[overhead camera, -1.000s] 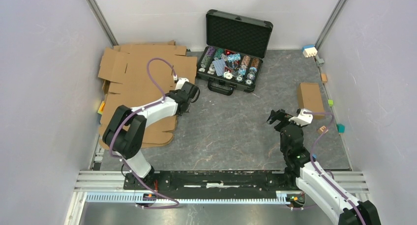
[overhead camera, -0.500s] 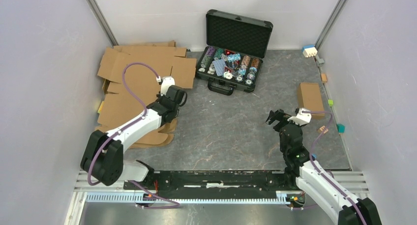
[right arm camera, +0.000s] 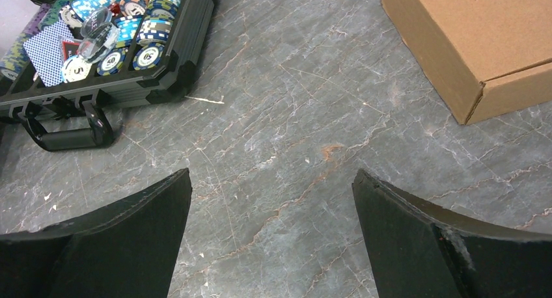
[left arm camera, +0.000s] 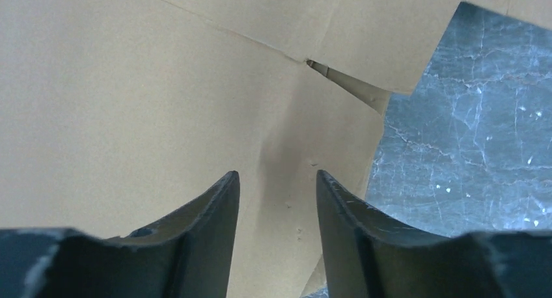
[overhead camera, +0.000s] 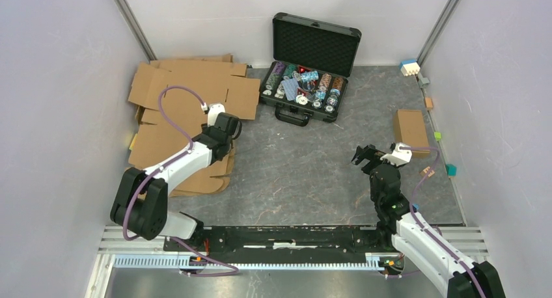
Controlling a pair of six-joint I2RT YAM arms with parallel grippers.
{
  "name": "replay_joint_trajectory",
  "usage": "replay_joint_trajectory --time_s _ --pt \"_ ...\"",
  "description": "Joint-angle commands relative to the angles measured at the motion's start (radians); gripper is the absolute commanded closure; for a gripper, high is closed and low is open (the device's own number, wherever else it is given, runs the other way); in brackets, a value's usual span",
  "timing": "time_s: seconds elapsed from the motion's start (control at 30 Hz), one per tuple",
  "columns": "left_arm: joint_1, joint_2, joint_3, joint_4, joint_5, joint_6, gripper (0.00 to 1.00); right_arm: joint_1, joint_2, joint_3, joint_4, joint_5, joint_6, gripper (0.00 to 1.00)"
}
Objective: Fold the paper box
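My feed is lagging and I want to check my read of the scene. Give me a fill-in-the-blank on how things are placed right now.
1. The left gripper hangs over the ____.
2. The case at the back has its lid ____.
3. The small box lies to the ____ of the case.
4. The right gripper, jaws wide apart, holds ____.
Missing words: paper box; open; right; nothing.
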Motion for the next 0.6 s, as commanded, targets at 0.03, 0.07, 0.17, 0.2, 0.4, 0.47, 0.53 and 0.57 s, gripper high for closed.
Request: replay_joint_trajectory --time_s 0.03,0.07,0.17,0.2,0.4,0.47,0.53,0.57 --pt "0.005 0.018 0.048 0.028 0.124 0.027 0.35 0.005 0.006 0.027 0.035 -0.013 -0.003 0.02" --pt "0.004 0.025 0.048 0.034 0.140 0.042 0.33 0.005 0.009 0.027 0.036 -0.015 -0.002 0.02" --pt "-0.002 0.069 0.076 0.019 0.147 0.054 0.34 0.004 0.018 0.030 0.037 -0.018 -0.003 0.02" --pt "-0.004 0.089 0.088 0.003 0.141 0.054 0.34 0.005 0.018 0.032 0.036 -0.020 -0.004 0.02" --pt "-0.011 0.172 0.148 -0.065 0.092 0.033 0.35 0.005 0.015 0.029 0.038 -0.020 -0.003 0.02" --pt "-0.010 0.163 0.146 -0.077 0.044 0.008 0.40 0.006 0.013 0.030 0.037 -0.021 -0.004 0.02" --pt "-0.007 0.129 0.120 -0.058 0.023 -0.001 0.43 0.005 0.012 0.030 0.036 -0.021 -0.004 0.02" --pt "-0.004 0.110 0.109 -0.050 0.017 -0.005 0.45 0.006 0.011 0.030 0.036 -0.020 -0.005 0.02"
